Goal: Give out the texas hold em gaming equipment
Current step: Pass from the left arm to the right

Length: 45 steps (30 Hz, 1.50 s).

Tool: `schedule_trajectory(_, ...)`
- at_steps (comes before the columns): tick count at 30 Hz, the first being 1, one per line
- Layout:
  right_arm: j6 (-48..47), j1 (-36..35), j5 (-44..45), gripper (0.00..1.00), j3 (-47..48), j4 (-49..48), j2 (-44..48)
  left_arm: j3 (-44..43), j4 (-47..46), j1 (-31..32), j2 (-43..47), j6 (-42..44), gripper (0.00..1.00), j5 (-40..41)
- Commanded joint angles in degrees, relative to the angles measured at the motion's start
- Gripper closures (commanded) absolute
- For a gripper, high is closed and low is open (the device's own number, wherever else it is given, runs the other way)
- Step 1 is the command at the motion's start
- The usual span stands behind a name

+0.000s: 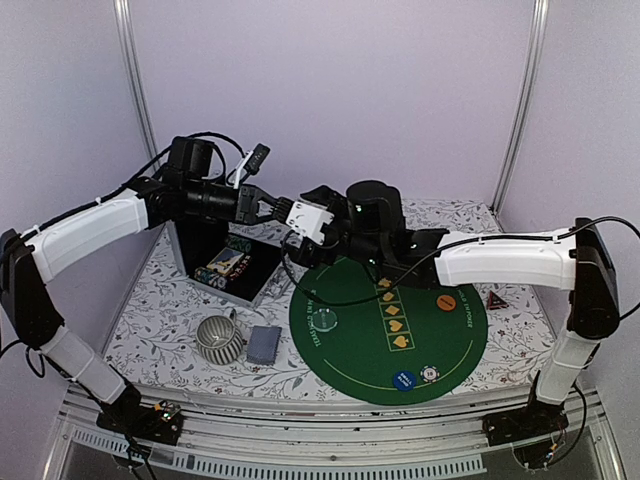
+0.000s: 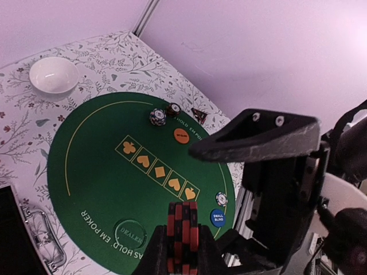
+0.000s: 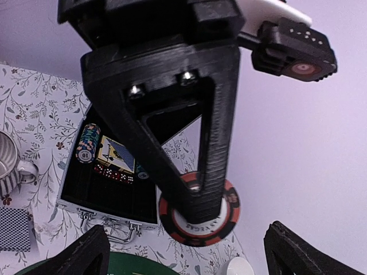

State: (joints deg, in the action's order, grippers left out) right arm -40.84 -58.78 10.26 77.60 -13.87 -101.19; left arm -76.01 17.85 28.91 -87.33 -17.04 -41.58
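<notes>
My left gripper (image 1: 275, 208) is shut on a stack of red-and-black chips (image 2: 184, 232), held edge-on in the air above the open black case (image 1: 235, 265). My right gripper (image 1: 290, 226) meets it head-on with its jaws wide apart on either side of the stack (image 3: 200, 213), not touching it. On the green poker mat (image 1: 345, 350) lie a blue chip (image 1: 404, 380), a white chip (image 1: 430, 373), an orange chip (image 1: 447, 300) and a clear dealer button (image 1: 327, 319). A grey-blue card deck (image 1: 264, 343) lies left of the mat. A red triangular marker (image 1: 496, 300) lies to its right.
The case (image 3: 109, 195) holds more chips, a card box and dice. A ribbed grey mug (image 1: 220, 338) stands in front of the case, next to the deck. A white bowl (image 2: 54, 76) sits on the floral cloth at the back. Walls enclose the table.
</notes>
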Motion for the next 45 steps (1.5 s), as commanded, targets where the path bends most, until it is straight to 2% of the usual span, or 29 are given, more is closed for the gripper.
schedule_trajectory(1, -2.52, -0.69, 1.40, 0.09, 3.82, -4.18, -2.47, -0.01, -4.04, 0.36, 1.82, -2.29, 1.00, -3.36)
schedule_trajectory(4, -3.07, -0.89, 1.73, 0.24, 4.49, -5.27, -3.69, -0.08, -4.07, 0.45, 1.54, -2.30, 1.00, -3.38)
schedule_trajectory(7, -3.64, -1.21, 2.23, 0.26, 5.20, -5.72, -4.66, -0.12, -4.13, 0.58, 1.22, -2.29, 1.00, -3.27)
schedule_trajectory(9, -4.34, -1.37, 2.90, 0.33, 5.52, -6.05, -5.21, -0.03, -4.09, 0.62, 1.11, -2.26, 1.00, -3.15)
schedule_trajectory(12, -5.22, -1.50, 3.26, 0.36, 5.78, -6.06, -5.61, -0.03, -4.20, 0.63, 0.94, -2.21, 1.00, -3.14)
schedule_trajectory(16, -5.65, -1.50, 3.95, 0.49, 6.02, -6.08, -5.63, -0.02, -4.00, 0.62, 0.83, -2.02, 1.00, -3.05)
schedule_trajectory(21, -6.04, -1.66, 4.35, 0.45, 6.18, -6.08, -5.61, -0.12, -3.49, 0.59, 0.50, -1.77, 1.00, -2.42)
schedule_trajectory(28, -6.29, -1.95, 3.73, 0.46, 6.16, -5.84, -5.41, -0.13, -2.93, 0.67, 0.32, -1.21, 1.00, -1.45)
schedule_trajectory(30, -6.12, -1.95, 3.15, 0.55, 6.24, -5.53, -5.26, -0.11, -2.66, 0.71, 0.27, -1.01, 1.00, -1.23)
schedule_trajectory(33, -5.88, -1.95, 2.74, 0.76, 6.22, -5.13, -5.15, -0.11, -2.51, 0.71, 0.24, -0.73, 1.00, -1.21)
schedule_trajectory(38, -5.18, -1.95, 3.72, 0.89, 5.92, -4.44, -4.69, -0.11, -2.46, 0.71, 0.19, -0.41, 1.00, -1.89)
schedule_trajectory(39, -5.05, -1.99, 4.05, 0.95, 5.78, -4.44, -4.58, -0.03, -2.47, 0.71, 0.20, -0.33, 1.00, -1.92)
schedule_trajectory(41, -4.59, -1.95, 4.74, 0.97, 5.65, -4.34, -4.46, -0.10, -2.25, 0.69, -0.01, -0.20, 1.00, -2.36)
schedule_trajectory(45, -4.04, -1.95, 5.20, 0.98, 5.24, -3.46, -3.97, -0.08, -2.29, 0.71, -0.04, -0.13, 0.67, -2.98)
